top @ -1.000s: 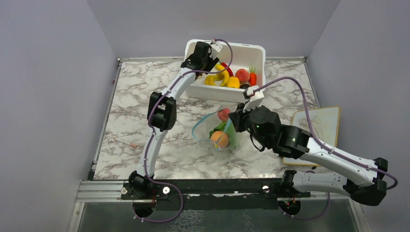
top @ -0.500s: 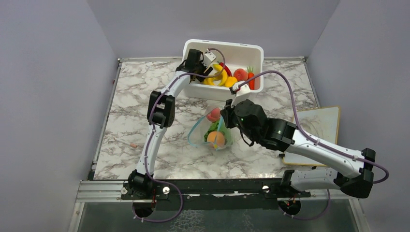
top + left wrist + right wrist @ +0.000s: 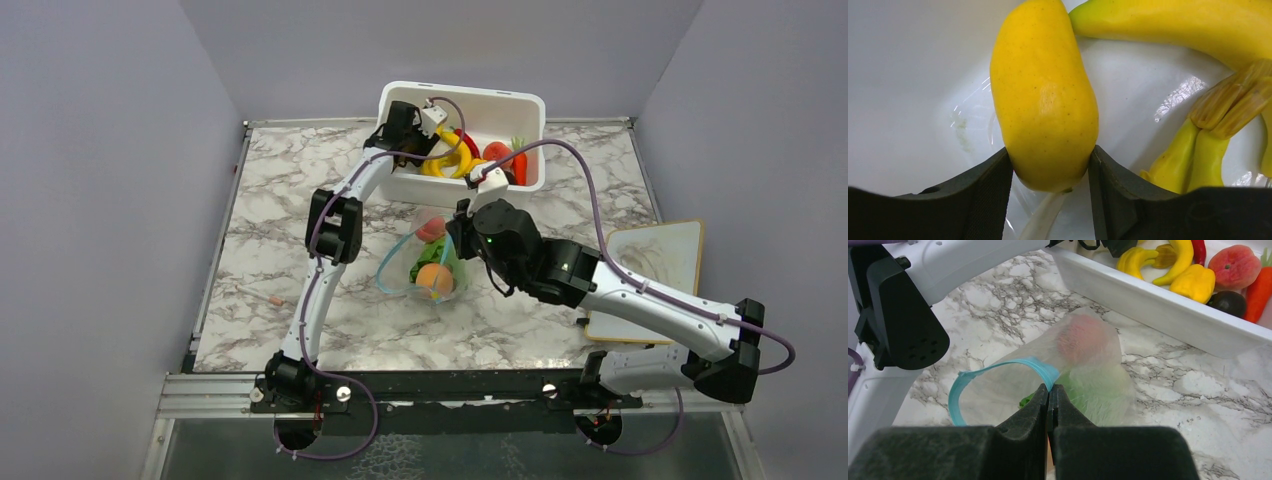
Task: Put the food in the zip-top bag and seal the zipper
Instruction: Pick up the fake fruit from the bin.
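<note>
Grey walls box in a marble-patterned worktop (image 3: pixel 280 230), with a white tub (image 3: pixel 520 105) of toy produce at its far edge. Over the last second the left gripper (image 3: pixel 1050 165) has dropped into the near-left corner of that tub, and its jaws have narrowed from wide open. They now press both flanks of the yellow oval fruit (image 3: pixel 1043 95). The fruit lies on the tub floor beside the bananas (image 3: pixel 1198 25), so it looks grasped but not yet lifted. Meanwhile the right gripper (image 3: pixel 1050 400), clenched on the light-blue zipper (image 3: pixel 998 367), has drawn the zip-top bag (image 3: pixel 425 265) leftward across the marble. The bag now lies just in front of the tub and closer to the left arm. Its mouth is held up in an open loop, facing left. Inside it are a pink peach (image 3: pixel 1083 337), the green lettuce (image 3: pixel 1098 390) and an orange peach (image 3: pixel 433 278). Loading is therefore partly done, and sealing has not begun. Moving the bag has probably shortened the carry. The next move would be to lift the fruit clear of the tub wall and lower it through the loop. The fruit is glossy and gripped near one end, so it could twist or slip on the way up.
</note>
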You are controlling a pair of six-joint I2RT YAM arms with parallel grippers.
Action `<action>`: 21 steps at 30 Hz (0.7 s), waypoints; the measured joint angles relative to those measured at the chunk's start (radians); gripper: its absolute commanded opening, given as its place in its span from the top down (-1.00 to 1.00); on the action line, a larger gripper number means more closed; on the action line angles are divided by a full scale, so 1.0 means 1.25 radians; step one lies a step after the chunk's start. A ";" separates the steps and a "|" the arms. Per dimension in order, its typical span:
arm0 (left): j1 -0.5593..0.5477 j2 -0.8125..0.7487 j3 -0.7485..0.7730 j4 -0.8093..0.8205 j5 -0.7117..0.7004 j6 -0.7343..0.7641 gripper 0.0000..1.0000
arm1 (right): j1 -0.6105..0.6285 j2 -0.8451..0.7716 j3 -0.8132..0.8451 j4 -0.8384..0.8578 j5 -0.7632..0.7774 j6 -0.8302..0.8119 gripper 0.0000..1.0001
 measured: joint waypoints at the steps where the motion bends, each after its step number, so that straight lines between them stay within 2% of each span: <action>1: 0.000 -0.001 -0.003 0.002 0.000 -0.010 0.66 | 0.000 0.000 -0.003 0.004 -0.001 0.003 0.98; 10: -0.002 -0.079 -0.112 0.031 -0.002 -0.091 0.74 | 0.000 -0.004 -0.049 0.023 -0.026 0.025 0.98; 21: -0.005 -0.176 -0.122 0.049 0.031 -0.215 0.76 | 0.000 -0.124 -0.145 0.033 -0.037 0.018 0.98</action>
